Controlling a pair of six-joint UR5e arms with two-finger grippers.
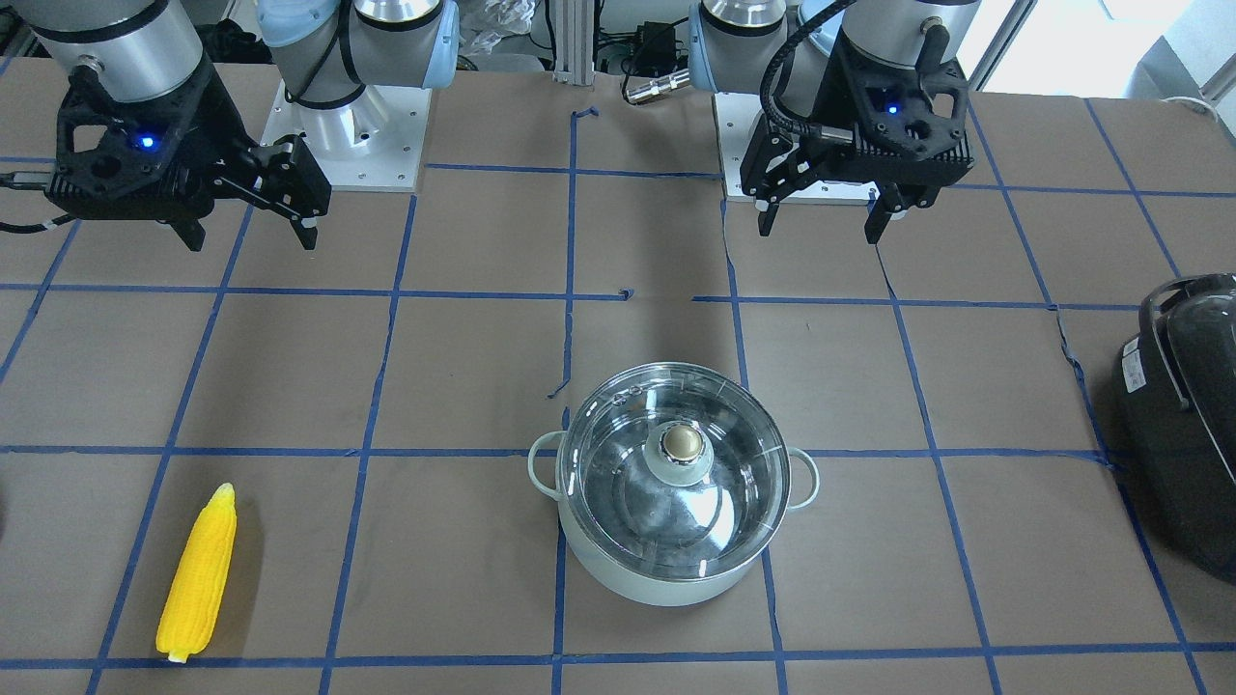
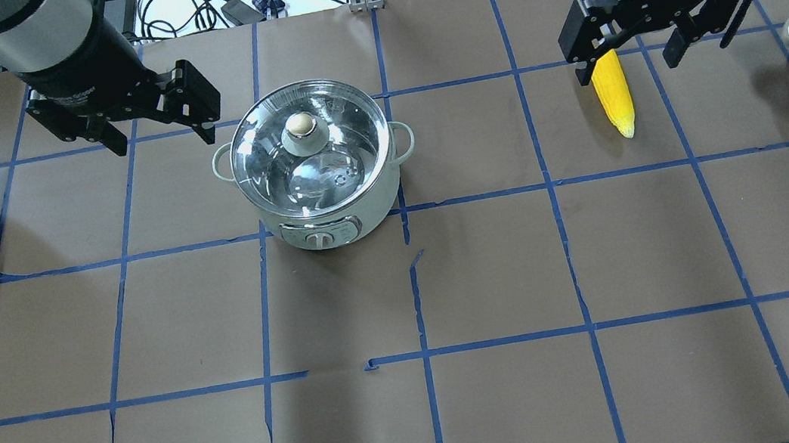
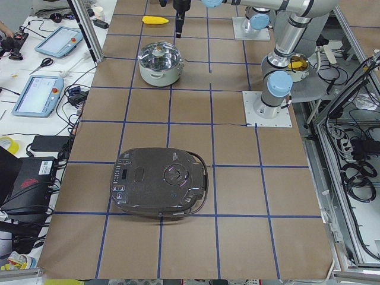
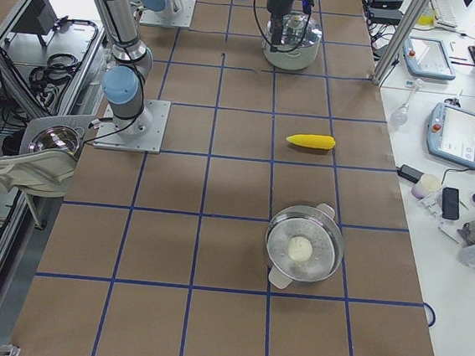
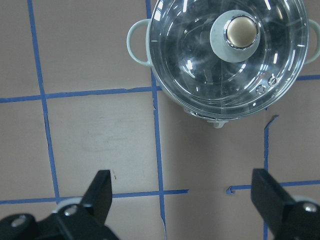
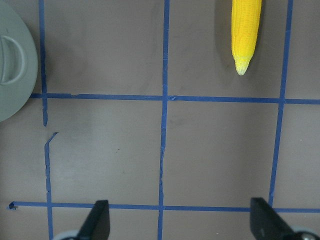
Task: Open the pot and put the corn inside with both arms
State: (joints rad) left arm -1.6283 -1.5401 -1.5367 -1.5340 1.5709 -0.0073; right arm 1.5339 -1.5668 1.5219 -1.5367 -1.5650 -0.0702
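Far end of corn (image 2: 614, 95) behind right gripper (image 2: 628, 69)

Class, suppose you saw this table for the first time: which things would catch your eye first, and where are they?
The bright yellow corn lies alone on the table, toward the robot's right. The mint-green pot stands mid-table with its glass lid on. Nearer the robot's base, the left gripper and right gripper both hang open, holding nothing.

Pot (image 5: 136, 42), upper right of frame; glass lid (image 5: 195, 65) sat closed on it. Left hand (image 5: 180, 182), lower edge; fingers (image 5: 100, 189) stood wide apart over taped bench (image 5: 90, 135).
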